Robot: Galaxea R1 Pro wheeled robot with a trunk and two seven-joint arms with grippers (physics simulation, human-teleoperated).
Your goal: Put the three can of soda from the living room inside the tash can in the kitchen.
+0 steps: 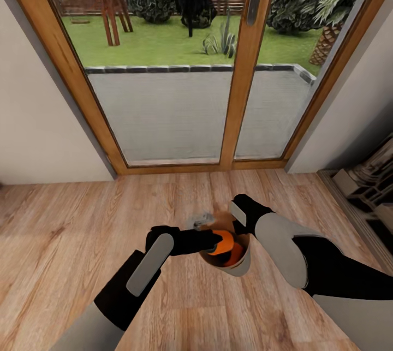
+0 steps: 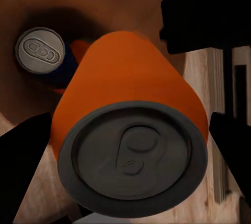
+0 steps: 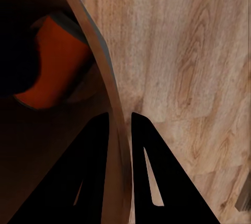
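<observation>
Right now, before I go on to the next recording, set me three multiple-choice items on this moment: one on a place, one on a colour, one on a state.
1. Where is the orange can held by the left gripper?
A. Over the bin's open mouth
B. On the floor by the glass door
C. On a shelf at the wall

2. What colour is the body of the can standing upright deep inside the bin?
A. Green
B. Blue
C. Red

3. How does the right gripper hold the bin?
A. Fingers open, clear of it
B. Fingers under its base
C. Pinched on its rim, one finger inside, one outside

Answers:
1 A: the head view has the orange can in the left gripper above the bin.
2 B: the left wrist view shows the blue can down inside.
3 C: in the right wrist view the right gripper straddles the bin wall.
</observation>
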